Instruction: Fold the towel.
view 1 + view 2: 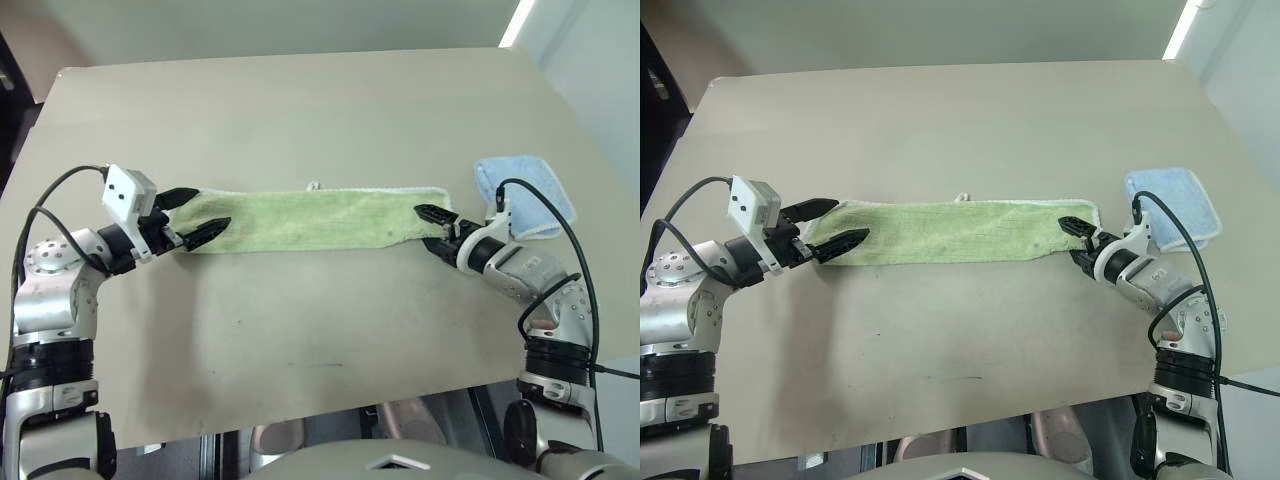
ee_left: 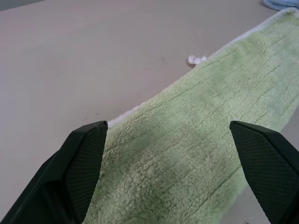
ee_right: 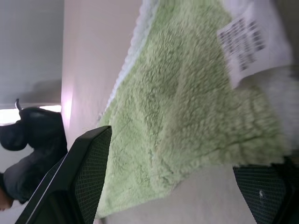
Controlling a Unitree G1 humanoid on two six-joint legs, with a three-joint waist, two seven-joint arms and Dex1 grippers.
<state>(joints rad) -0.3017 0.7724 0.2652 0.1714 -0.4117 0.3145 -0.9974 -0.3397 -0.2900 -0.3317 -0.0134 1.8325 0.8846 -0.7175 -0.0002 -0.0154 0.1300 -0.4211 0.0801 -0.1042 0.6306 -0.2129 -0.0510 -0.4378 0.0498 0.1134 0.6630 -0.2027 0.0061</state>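
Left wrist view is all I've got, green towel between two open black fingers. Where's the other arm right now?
Observer: The right gripper is at the opposite short end of the light green towel, open, one finger over the towel corner, not closed on it.
Operator: Is the towel already folded?
Observer: It lies as one long narrow strip across the table, a white care label showing at the right gripper's end.
Operator: Anything else nearby?
Observer: A pale blue cloth lies just past the towel's right end, beside the right arm.
Operator: And my gripper?
Observer: The left gripper straddles the towel's left end, open.
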